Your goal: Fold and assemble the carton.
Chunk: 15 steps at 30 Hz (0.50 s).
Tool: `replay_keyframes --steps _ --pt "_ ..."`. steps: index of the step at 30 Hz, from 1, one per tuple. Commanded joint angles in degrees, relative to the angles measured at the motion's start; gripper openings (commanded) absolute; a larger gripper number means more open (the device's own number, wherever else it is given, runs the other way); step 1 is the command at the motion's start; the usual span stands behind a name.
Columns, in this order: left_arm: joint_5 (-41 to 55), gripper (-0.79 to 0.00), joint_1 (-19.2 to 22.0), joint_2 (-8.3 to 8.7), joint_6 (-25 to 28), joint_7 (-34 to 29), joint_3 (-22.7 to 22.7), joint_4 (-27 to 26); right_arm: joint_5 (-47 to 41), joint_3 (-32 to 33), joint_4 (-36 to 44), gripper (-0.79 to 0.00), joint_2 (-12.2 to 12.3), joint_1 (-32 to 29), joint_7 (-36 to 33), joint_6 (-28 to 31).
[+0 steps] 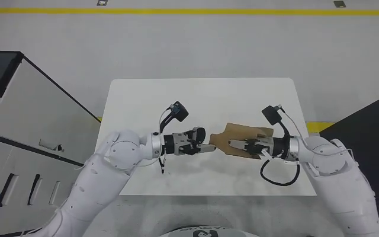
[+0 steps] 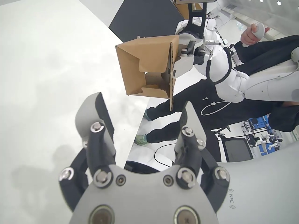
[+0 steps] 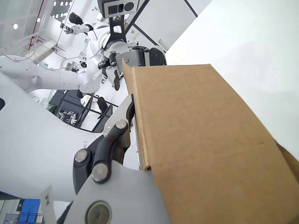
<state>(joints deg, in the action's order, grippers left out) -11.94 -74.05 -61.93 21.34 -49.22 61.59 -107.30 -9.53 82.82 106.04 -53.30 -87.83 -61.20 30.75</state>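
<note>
A brown carton [image 1: 246,135] is held just above the white table [image 1: 177,101], partly folded, with its open end and loose flaps facing my left gripper. My right gripper [image 1: 234,144] is shut on the carton [image 2: 142,66], clamping one side wall; one of its fingers [image 3: 130,111] presses the carton's [image 3: 201,122] edge and the other is hidden behind the cardboard. My left gripper [image 2: 144,117] is open with nothing between its fingers, a short way from the open end, level with a hanging flap. In the top view the left gripper [image 1: 210,148] sits at the carton's left tip.
A grey cabinet [image 1: 35,112] with a dark frame stands by the table's left side. A dark panel [image 1: 355,127] is at the right. The table's near edge is closer to me than both grippers.
</note>
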Motion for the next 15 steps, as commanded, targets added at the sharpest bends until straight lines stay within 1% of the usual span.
replay_keyframes --steps 1,9,11,15 --pt "0.5 -0.409 0.2 -0.02 0.1 0.0 -0.3 0.2 1.1 -0.3 -0.1 -0.785 0.0 0.3 0.3 -0.1" --pt "1.6 -0.406 0.9 0.03 0.4 -0.5 -0.8 1.1 3.6 -0.8 -0.4 -0.785 0.2 0.9 1.4 -0.2" --pt "2.3 -0.416 1.1 0.01 0.6 -0.6 -1.1 1.3 4.2 -1.2 -0.4 -0.785 0.2 1.1 1.5 -0.3" --pt "3.0 -0.406 1.7 -0.06 0.9 -0.8 -1.8 1.9 5.2 -1.9 -0.2 -0.785 0.2 1.5 1.8 -0.4"
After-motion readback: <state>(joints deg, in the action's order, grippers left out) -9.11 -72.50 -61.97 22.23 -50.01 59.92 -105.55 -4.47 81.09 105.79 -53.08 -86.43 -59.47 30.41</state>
